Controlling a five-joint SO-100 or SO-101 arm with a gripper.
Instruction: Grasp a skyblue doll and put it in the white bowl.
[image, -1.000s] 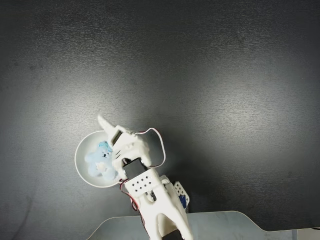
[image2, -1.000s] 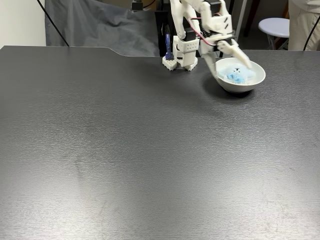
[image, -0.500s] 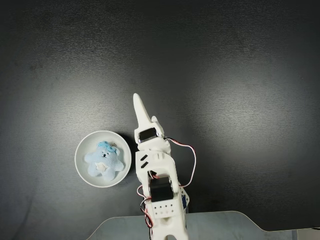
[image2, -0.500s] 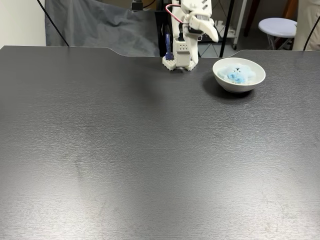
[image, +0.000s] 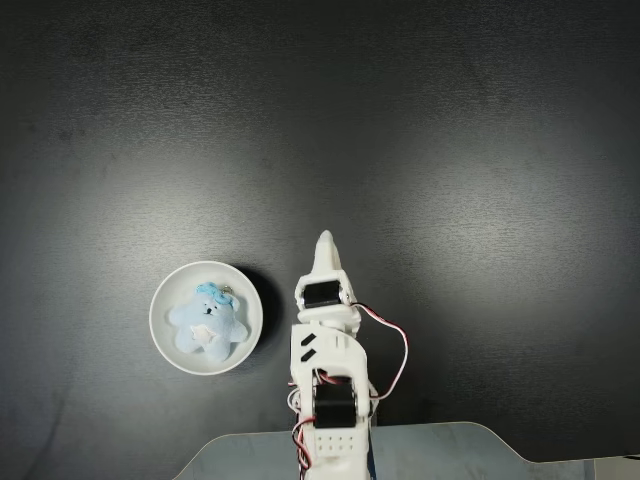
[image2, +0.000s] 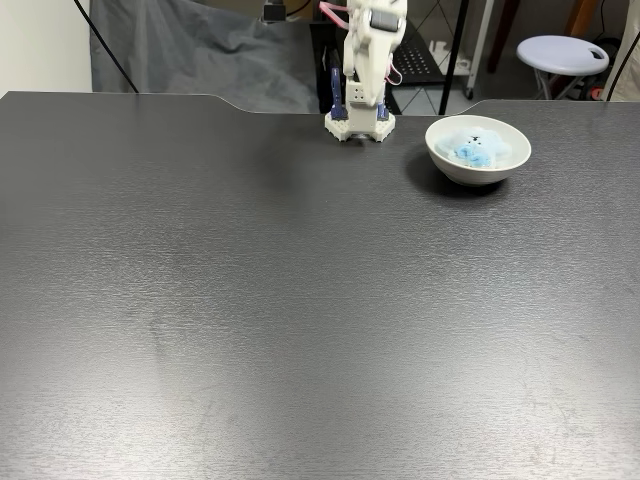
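Looking back half a second, you can see your white two-finger gripper (image: 324, 240) has pulled in nearer the arm's base and swung from tilting toward the bowl to pointing straight up in the overhead-style fixed view. The small pale-blue plush doll (image: 208, 320) lies unmoved inside the round glossy white bowl (image: 162, 335), beside the arm on the dark textured surface (image2: 300, 300). Your arm is folded over its base, jaws closed on nothing, clear of the bowl.

Doll (image: 208, 322) in bowl (image: 166, 344) — left of arm (image: 326, 340).
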